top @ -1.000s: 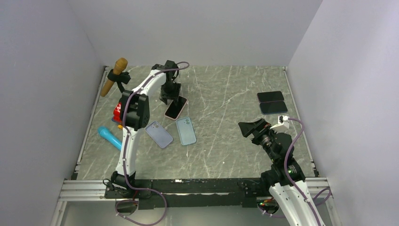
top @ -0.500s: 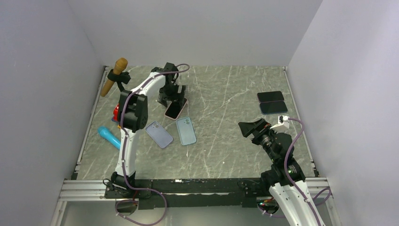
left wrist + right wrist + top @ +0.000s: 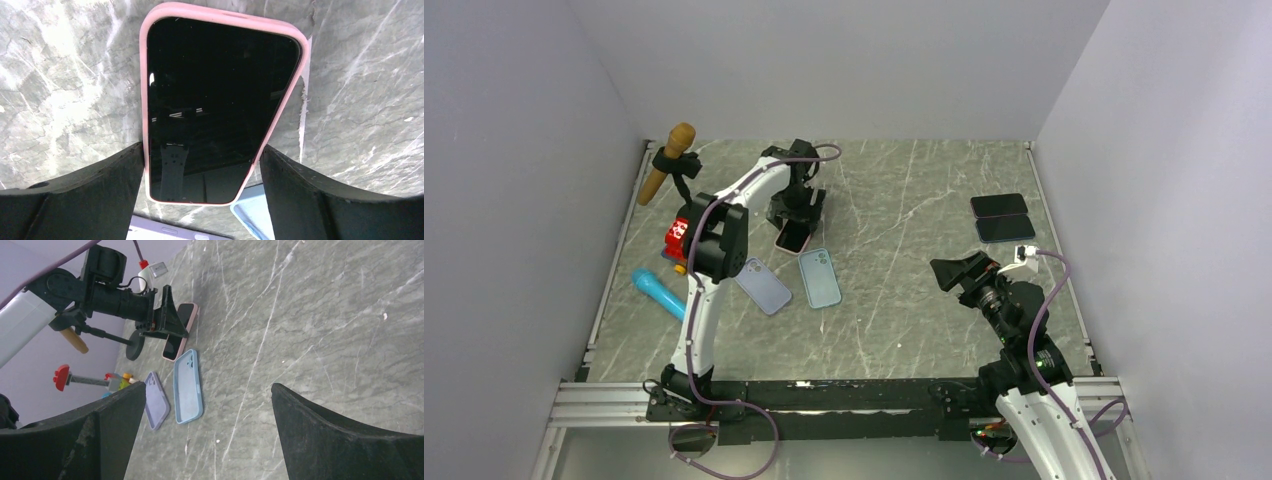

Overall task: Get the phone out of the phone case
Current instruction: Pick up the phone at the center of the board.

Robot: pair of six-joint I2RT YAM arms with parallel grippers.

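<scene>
Top external view takes in the grey marble table (image 3: pixel 904 300), where the left claw (image 3: pixel 796 215) sits over a pink rounded phone case (image 3: pixel 791 240) at the far left-centre, hiding most of it. All three views show the contents. A black glass-fronted phone (image 3: pixel 210 90) fills that case, screen up, and both black fingers (image 3: pixel 90 190) touch its long edges, clenched on it. Just beside it lie a light blue phone case (image 3: pixel 820 277) and a lilac phone case (image 3: pixel 762 285). The right claw (image 3: pixel 207 386) hangs released, grasping nothing.
</scene>
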